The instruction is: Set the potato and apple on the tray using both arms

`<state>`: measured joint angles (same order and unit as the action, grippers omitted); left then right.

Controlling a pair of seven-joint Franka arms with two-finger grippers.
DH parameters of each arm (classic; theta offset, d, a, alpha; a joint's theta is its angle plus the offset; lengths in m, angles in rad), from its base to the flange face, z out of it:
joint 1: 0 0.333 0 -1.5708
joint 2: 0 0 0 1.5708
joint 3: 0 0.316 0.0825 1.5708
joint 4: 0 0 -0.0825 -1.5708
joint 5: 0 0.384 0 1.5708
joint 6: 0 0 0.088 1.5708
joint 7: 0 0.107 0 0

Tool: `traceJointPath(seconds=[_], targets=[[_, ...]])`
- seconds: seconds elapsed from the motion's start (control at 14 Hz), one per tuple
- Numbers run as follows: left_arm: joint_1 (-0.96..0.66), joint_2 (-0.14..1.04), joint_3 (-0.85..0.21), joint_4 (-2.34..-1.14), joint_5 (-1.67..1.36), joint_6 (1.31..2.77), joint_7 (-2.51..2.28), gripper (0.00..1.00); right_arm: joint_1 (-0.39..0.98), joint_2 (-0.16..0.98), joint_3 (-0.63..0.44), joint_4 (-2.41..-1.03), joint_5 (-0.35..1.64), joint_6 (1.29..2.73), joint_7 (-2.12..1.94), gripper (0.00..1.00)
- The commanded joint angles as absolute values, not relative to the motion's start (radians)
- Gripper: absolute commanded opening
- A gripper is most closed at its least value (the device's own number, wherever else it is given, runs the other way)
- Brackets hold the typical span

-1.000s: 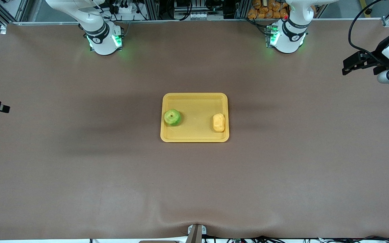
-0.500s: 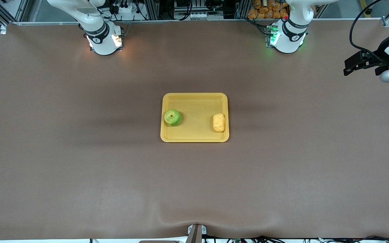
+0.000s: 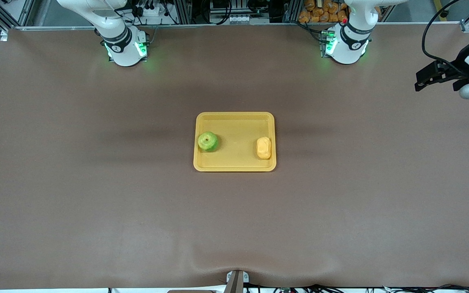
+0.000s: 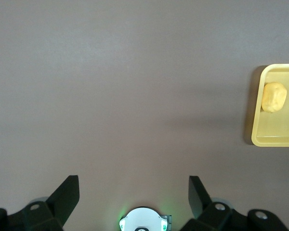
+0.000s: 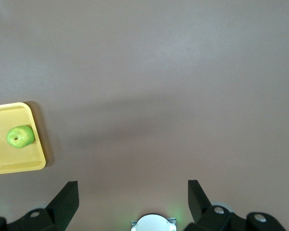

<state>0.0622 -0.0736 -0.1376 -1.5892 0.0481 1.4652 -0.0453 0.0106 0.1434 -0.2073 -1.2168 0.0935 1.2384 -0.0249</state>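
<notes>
Brown matting covers the table [image 3: 96, 203]. Only a sliver of the right gripper [image 5: 133, 195] shows at the right arm's end, fingers spread, empty. On the central tray [image 3: 234, 118] sit the apple [image 3: 208, 141], dimple up, and the potato [image 3: 264, 147], its length running toward the front camera. Partly cropped, the left gripper [image 3: 421, 81] hangs spread over the left arm's end.

Brown table [image 3: 96, 203], cover rippled at the edge nearest the front camera; yellow tray [image 3: 234, 116] flat at mid-table; two arm bases [image 3: 125, 51] standing along the edge farthest from that camera
</notes>
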Motion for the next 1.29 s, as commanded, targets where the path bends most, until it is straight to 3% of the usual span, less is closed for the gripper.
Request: traceJointPath(seconds=[0.0,0.21,1.21], targets=[[0.069,-0.074,-0.138,-1.569,0.043,1.465,-0.031,1.00,-0.009,0.029,-0.138,-1.375,0.052,1.302,0.043,1.00],[0.069,-0.066,-0.138,-1.548,0.040,1.459,-0.049,1.00,-0.012,-0.064,-0.101,-1.509,0.011,1.388,0.044,1.00],[0.069,-0.063,-0.138,-1.548,0.049,1.459,-0.040,1.00,-0.028,-0.091,-0.069,-1.555,-0.035,1.427,0.034,1.00]])
